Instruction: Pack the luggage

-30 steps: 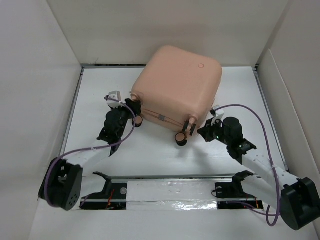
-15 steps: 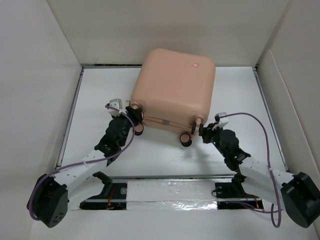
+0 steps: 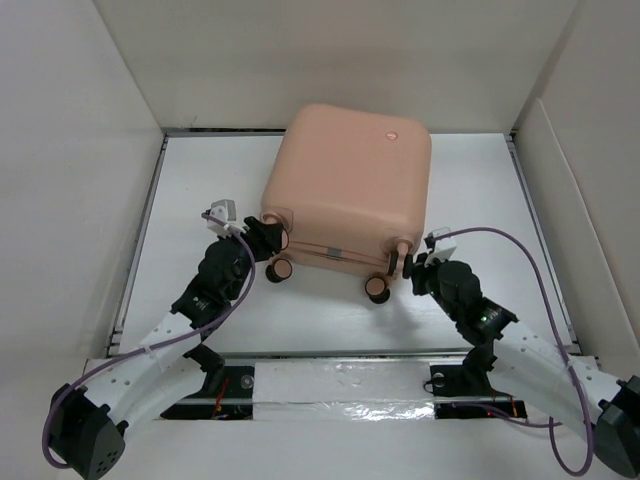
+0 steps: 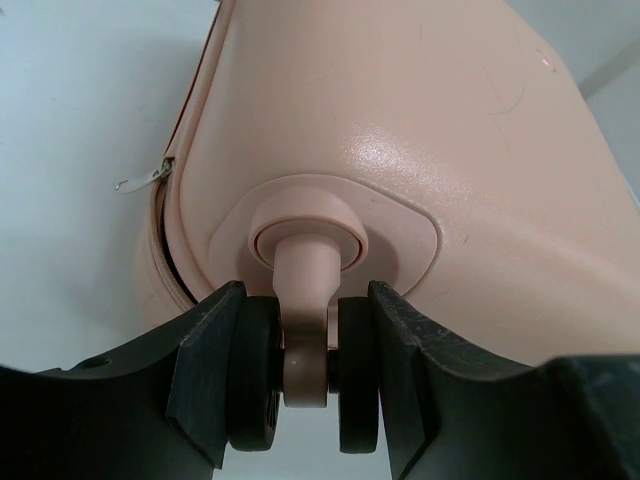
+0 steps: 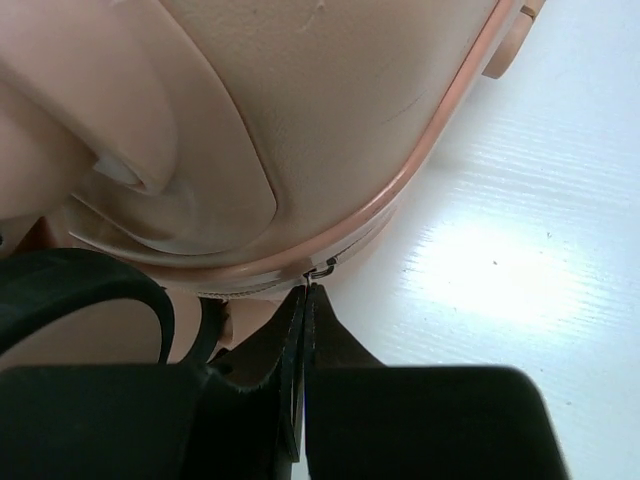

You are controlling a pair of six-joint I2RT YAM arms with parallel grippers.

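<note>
The peach-pink luggage lies closed at the back middle of the table, with its caster wheels facing the arms. My left gripper is shut on the upper left caster wheel; a finger presses on each black disc. My right gripper is at the luggage's near right corner. In the right wrist view its fingertips are pressed together on the small metal zipper pull at the seam. Two lower wheels rest on the table. The black lining is hidden.
White walls enclose the table on the left, back and right. A second zipper pull hangs loose at the seam in the left wrist view. A taped rail runs along the near edge between the arm bases.
The luggage has turned to sit squarer to the near edge and shifted slightly left. The left arm has drawn back slightly, and the grippers stayed at the wheel and the right corner.
</note>
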